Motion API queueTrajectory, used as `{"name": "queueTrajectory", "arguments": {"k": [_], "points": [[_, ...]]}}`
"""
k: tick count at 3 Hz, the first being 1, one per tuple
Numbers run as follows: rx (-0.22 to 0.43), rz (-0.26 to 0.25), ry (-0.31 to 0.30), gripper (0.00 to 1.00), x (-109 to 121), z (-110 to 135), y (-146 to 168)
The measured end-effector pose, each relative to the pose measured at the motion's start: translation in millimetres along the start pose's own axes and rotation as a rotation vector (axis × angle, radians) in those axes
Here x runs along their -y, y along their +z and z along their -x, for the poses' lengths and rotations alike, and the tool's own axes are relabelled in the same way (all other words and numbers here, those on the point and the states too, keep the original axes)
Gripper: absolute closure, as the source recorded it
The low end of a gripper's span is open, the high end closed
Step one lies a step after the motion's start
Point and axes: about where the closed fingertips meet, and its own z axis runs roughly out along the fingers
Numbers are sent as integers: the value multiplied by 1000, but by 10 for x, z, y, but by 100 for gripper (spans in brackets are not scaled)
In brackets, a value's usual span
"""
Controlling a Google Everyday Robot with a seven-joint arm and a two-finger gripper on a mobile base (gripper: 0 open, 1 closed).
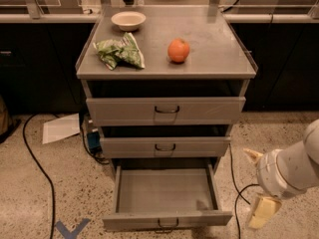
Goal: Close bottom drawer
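Observation:
The bottom drawer point(167, 192) of the grey metal cabinet is pulled far out. It is an empty shallow tray, and its low front panel carries a small dark loop handle point(168, 225) at the bottom edge of the view. My gripper point(255, 185) is low on the right, just beside the drawer's right front corner and apart from it. Its two cream fingers point(263, 212) are spread open and hold nothing.
The middle drawer point(164, 146) and top drawer point(166, 110) stick out slightly. On the cabinet top are a white bowl point(128, 20), a green bag point(121, 53) and an orange point(178, 50). Black cables point(39, 169) and a sheet of paper point(61, 128) lie on the floor to the left; another cable point(236, 189) lies on the right.

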Motion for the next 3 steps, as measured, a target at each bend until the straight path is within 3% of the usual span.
{"name": "queueTrajectory", "arguments": {"k": [2, 3], "points": [[111, 66, 23, 0, -285, -151, 1039], [179, 107, 68, 0, -459, -212, 1528]]}}
